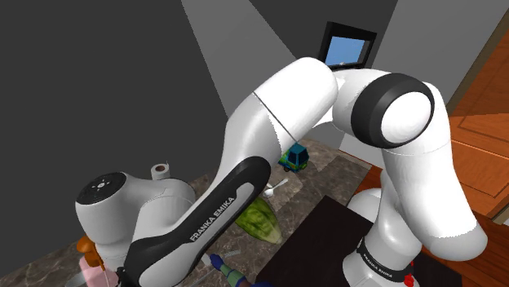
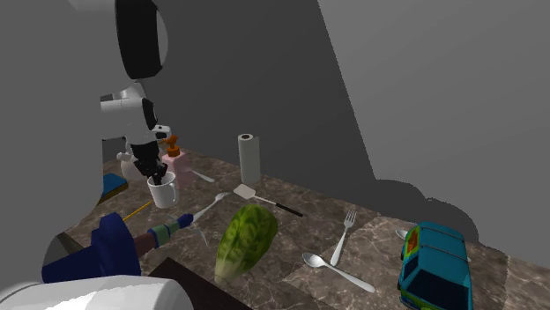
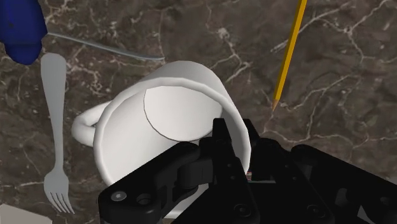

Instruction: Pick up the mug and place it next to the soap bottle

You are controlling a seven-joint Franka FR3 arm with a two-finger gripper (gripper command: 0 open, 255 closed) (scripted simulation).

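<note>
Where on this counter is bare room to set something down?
Freest: marble counter along the wall, between the white paper-towel roll and the silver fork. Crowded: around the pink soap bottle, with the white mug in the black gripper, a yellow pencil and a silver spatula.

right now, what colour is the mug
White, inside and out. The mug shows best in the wrist view.

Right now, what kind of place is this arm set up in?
Probably a kitchen counter: a dark marbled worktop carrying a paper towel roll, a fork and spoon, and a white mug.
</note>
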